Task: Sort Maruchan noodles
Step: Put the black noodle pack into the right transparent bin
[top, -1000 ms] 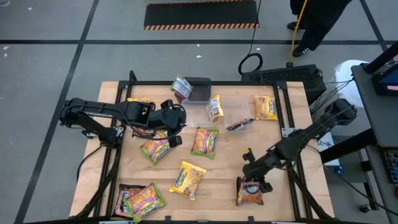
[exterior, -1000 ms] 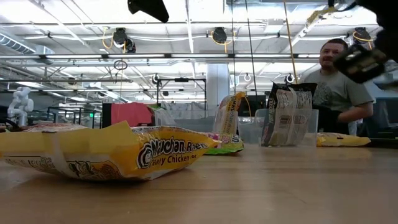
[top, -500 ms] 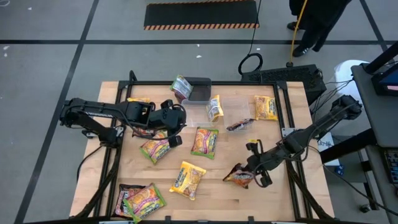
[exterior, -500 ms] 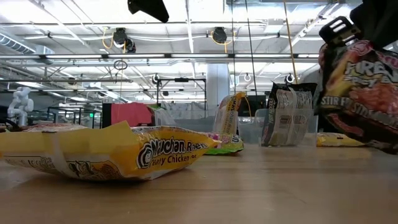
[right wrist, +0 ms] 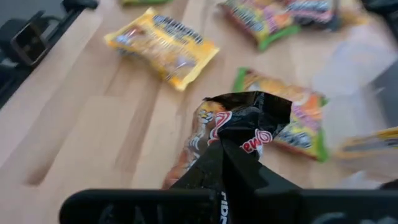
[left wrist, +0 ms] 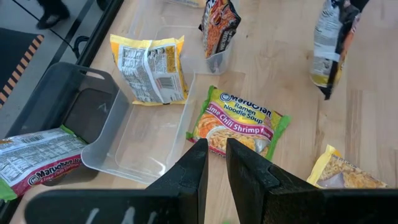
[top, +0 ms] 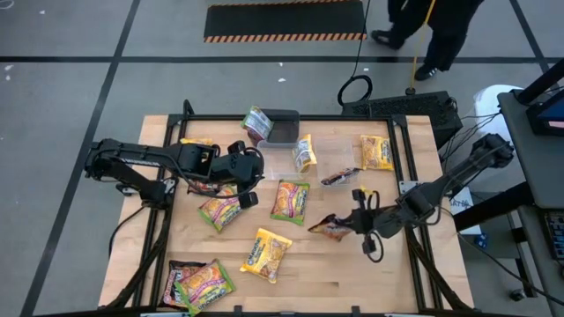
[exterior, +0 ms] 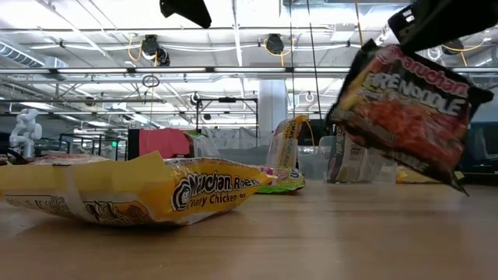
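Observation:
Ramen packets lie scattered over the wooden table: a yellow one [top: 267, 251], green-edged ones [top: 291, 200] [top: 220, 210], and a pile [top: 198, 282] at the near left corner. My right gripper [top: 355, 222] is above the table's right half, shut on a dark brown-black packet with red [top: 329, 229]. My left gripper [top: 246, 173] hovers slightly open, above the far left part of the table, holding nothing. In its wrist view its fingers [left wrist: 213, 163] point at a green-edged shrimp packet [left wrist: 239, 121]. My right gripper [right wrist: 227, 171] pinches the dark packet between its two fingers by one crumpled end [right wrist: 231, 149]. The fingers come slanting down from the table's right. The packet [exterior: 405, 109] is lifted clear of the table and hangs tilted below and to the left of the fingers.
Clear plastic tubs [top: 330, 158] stand at the far middle, with a yellow packet [top: 305, 151] upright in one and a dark packet [top: 339, 176] in another. A dark grey box [top: 282, 128] bears a leaning packet [top: 257, 123]. Another yellow packet [top: 376, 151] lies far right. A person walks beyond the table.
My right gripper has picked the dark packet up off the table's near right corner and carried it up and toward the table's middle and far side. The packet is lifted clear and now hangs tilted from the fingers.

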### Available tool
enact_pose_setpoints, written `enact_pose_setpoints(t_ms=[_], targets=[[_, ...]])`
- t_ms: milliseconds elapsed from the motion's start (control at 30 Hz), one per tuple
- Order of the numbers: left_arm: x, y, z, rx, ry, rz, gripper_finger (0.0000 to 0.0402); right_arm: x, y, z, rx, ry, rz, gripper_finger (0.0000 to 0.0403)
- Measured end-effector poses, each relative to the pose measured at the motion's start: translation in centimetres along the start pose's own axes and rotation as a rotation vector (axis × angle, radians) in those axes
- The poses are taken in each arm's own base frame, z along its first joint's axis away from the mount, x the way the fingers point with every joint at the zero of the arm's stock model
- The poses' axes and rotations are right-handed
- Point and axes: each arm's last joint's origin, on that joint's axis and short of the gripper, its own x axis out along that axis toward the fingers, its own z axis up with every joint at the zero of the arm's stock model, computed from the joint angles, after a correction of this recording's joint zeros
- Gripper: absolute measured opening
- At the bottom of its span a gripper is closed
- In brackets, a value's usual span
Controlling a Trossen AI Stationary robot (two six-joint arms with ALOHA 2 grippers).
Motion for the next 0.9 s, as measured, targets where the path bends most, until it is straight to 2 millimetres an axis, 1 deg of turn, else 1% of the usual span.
enact_pose_setpoints(t_ms=[300,400,667,767,900], targets=[[0.0,0.0,0.0,-0.003,0.0,0.0,0.0065,-1.5,-1.1,0.6,-0.024,-0.103,-0.19,0.0],[0.0,0.0,0.0,-0.01,0.0,0.0,0.0065,-2.1,-1.4,1.0,-0.032,-0.148,-0.226,0.0],[0.0,0.0,0.0,-0.015,-0.001,0.0,0.0065,-3.8,-1.9,2.4,-0.081,-0.298,-0.227,0.0],[0.0,0.0,0.0,-0.02,-0.001,0.0,0.0065,-4.0,-2.0,2.4,-0.082,-0.301,-0.217,0.0],[0.0,0.0,0.0,-0.026,-0.001,0.0,0.0065,-3.9,-1.9,2.1,-0.092,-0.277,-0.154,0.0]])
